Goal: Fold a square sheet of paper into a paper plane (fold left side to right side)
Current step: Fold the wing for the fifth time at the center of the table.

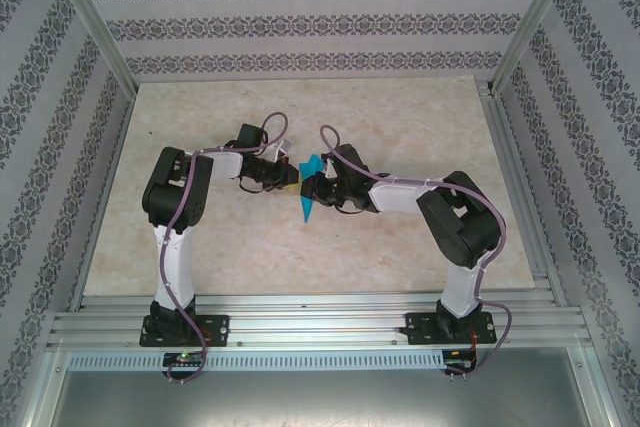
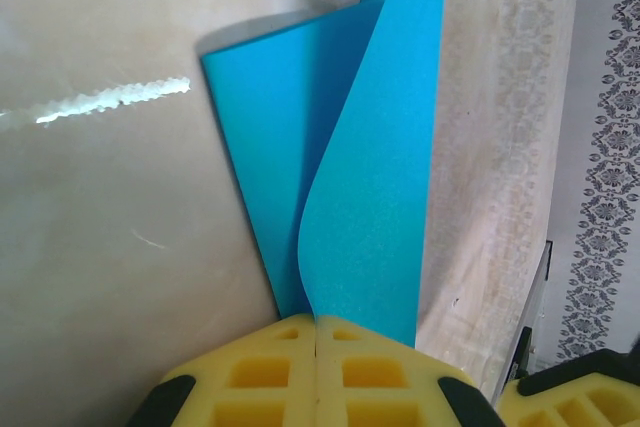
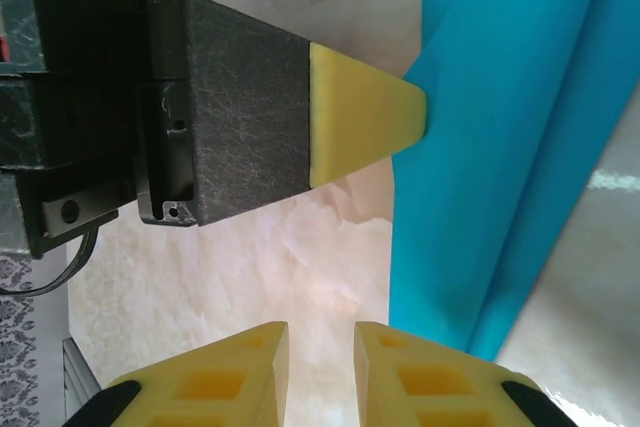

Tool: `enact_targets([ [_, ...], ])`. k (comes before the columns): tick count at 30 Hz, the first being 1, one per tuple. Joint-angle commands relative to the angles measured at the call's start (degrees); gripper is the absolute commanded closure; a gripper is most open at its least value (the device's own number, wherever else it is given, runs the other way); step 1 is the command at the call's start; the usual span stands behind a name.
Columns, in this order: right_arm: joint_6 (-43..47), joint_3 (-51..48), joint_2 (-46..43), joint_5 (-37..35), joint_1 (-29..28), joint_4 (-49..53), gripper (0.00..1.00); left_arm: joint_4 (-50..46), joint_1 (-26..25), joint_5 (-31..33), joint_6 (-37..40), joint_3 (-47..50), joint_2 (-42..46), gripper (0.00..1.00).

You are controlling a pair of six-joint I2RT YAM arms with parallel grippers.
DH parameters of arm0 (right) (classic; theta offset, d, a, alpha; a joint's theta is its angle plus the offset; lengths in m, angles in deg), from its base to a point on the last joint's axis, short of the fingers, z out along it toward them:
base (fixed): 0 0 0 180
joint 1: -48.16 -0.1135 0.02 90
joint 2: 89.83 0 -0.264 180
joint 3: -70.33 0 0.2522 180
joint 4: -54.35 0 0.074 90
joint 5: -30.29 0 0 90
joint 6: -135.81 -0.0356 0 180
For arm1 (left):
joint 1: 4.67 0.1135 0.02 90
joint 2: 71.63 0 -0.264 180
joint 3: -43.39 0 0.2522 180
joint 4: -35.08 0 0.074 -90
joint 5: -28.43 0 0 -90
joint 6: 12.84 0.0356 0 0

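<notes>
Aluminium rails, ribbed and silvery, run along the near edge. From them the left arm and the right arm, white and black with lilac cables, lean inward over a pale, marble-patterned tabletop. The left end effector is clenched. Its waffle-moulded yellow pads meet along a seam, and the sheet of paper comes out of that seam, pinched at its lower edge. The sheet is thin, matte and bright cyan. One part is lower and shadowed, and another curls up in a smooth bend, with its top cut off by the frame edge. The right end effector stands just beside the sheet, released, and bare tabletop shows through the narrow gap between its yellow pads. From above, the paper is a slim blue sliver between the two wrists, partly hidden by them. Beyond, the patterned grey-and-white walls close the cell.
</notes>
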Motion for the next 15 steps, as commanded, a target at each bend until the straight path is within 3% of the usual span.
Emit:
enact_targets([
  [1, 1.1, 1.6, 2.4, 0.7, -0.3, -1.4, 0.76, 3.9, -0.7, 7.3, 1.7, -0.6, -5.7, 1.0],
  [15, 0.9, 1.1, 6.4, -0.9, -0.2, -0.9, 0.76, 3.9, -0.8, 6.7, 0.8, -2.1, -6.7, 1.0],
])
